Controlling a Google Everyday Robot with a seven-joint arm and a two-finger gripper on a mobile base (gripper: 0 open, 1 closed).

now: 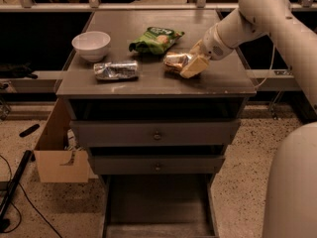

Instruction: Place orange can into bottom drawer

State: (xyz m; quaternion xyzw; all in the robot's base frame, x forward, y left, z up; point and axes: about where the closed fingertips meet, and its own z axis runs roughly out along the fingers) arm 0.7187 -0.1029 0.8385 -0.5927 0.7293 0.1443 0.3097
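One orange can [174, 62] lies on the cabinet top [148, 86]; the gripper [191, 66] is at it, clamped or not I cannot tell; better to grip mid-body, then lift straight.

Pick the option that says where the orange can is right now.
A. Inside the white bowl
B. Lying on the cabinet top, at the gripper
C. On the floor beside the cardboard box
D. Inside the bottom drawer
B: the orange can lies on its side on the cabinet top, right of the middle, with the gripper right at it; it is not in the pulled-out bottom drawer.
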